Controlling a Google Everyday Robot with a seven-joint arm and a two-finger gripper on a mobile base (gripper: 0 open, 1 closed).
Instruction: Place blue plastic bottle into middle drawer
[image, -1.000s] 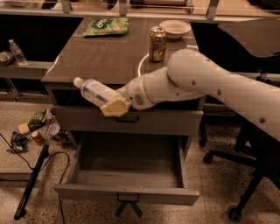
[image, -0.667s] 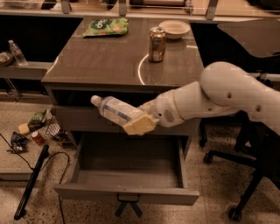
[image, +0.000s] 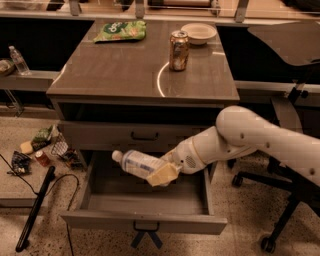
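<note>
Below the desk (image: 125, 75), our pincer (image: 161, 173) grips the blue plastic bottle (image: 135, 162), near-level with cap pointing left, over the open middle drawer (image: 145, 222).

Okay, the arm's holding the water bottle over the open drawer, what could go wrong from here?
1. The gripper is shut on the bottle only near its base, so the long cap end sticks out to the side and may sag or slip.
2. The bottle hangs above the floor of the drawer; let go here, it would likely drop, bounce or roll.
3. The arm crosses close over the drawer's right wall and might bump it while lowering.
</note>
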